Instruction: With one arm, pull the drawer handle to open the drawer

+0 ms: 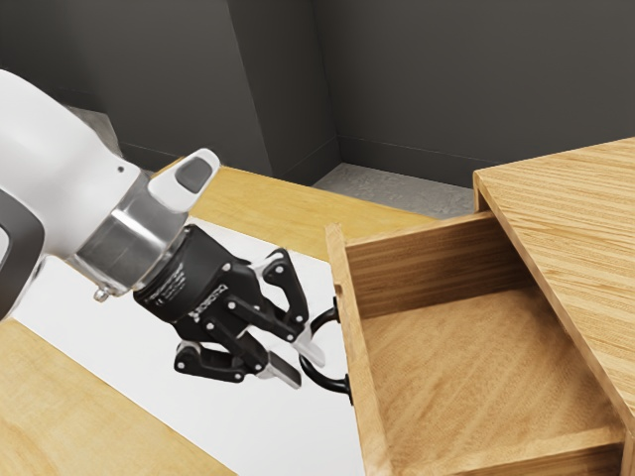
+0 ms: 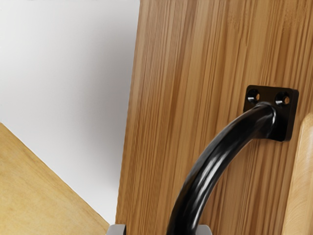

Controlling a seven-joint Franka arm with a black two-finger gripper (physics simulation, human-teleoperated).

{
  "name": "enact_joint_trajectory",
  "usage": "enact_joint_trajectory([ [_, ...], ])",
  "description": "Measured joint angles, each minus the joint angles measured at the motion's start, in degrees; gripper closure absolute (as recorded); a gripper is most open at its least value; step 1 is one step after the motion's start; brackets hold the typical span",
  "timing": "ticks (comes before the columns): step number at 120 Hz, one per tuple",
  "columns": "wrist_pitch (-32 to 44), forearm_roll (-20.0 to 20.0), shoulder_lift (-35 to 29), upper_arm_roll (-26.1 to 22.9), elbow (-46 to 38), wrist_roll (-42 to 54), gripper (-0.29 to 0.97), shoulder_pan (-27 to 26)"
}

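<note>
Single-arm drawer task, at one moment. The white arm (image 1: 60, 198) enters from the exterior view's left and reaches toward the right, carrying the black end effector (image 1: 296, 361) at the drawer handle (image 1: 319, 380). The handle is a black curved bar mounted on the outer face of the drawer front (image 1: 349, 327). The end effector lies against this handle, on the side away from the cabinet. Whether it is clamped on the bar or merely standing around it cannot be told from either view. The drawer (image 1: 476, 367) stands pulled well out of the light wooden cabinet (image 1: 575, 228), which fills the exterior view's right. The drawer's floor and far side wall are exposed, and its inner end remains beneath the cabinet top. The cabinet and drawer rest on a wooden tabletop (image 1: 278, 203). A white sheet (image 1: 198, 397) covers the tabletop under the end effector and reaches up to the drawer front. In the wrist view the handle (image 2: 220, 152) rises as a glossy black arc to a rectangular mounting plate (image 2: 283, 117) (two screw holes are visible in it). The plate is fixed to the vertically grained drawer front (image 2: 186, 98). Beside that front appear the white sheet (image 2: 63, 73) and a corner of bare tabletop (image 2: 34, 196). Dark grey walls (image 1: 446, 69) form the far background.
</note>
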Motion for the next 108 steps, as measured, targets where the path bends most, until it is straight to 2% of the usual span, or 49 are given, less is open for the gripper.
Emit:
enact_joint_trajectory([
  [46,-0.8,0.0,-5.4,-1.4,-3.7,-0.1,0.66,3.0],
  [80,-2.6,-0.1,-10.5,-5.5,-6.1,-0.2,0.67,7.7],
  [98,-5.4,-0.2,-15.5,-11.4,-5.4,-0.6,0.35,15.0],
  [108,-7.9,-0.2,-15.5,-13.8,-0.2,-0.8,0.24,20.0],
])
